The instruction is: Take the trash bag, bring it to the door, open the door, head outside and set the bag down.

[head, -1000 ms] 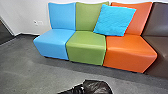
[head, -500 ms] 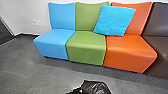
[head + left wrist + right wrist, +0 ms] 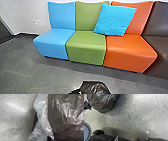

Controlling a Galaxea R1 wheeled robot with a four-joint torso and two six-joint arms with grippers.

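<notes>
While the head view has the trash bag [image 3: 96,88] pointing its neck leftward, the right wrist view shows the left gripper [image 3: 88,105] clamped on that neck, long axis running away from it, the right gripper's state impossible to tell.

Blue [image 3: 53,43], green [image 3: 86,47] and orange [image 3: 130,51] seats adjoin along a white wall [image 3: 25,15] above grey flooring [image 3: 30,67].
</notes>
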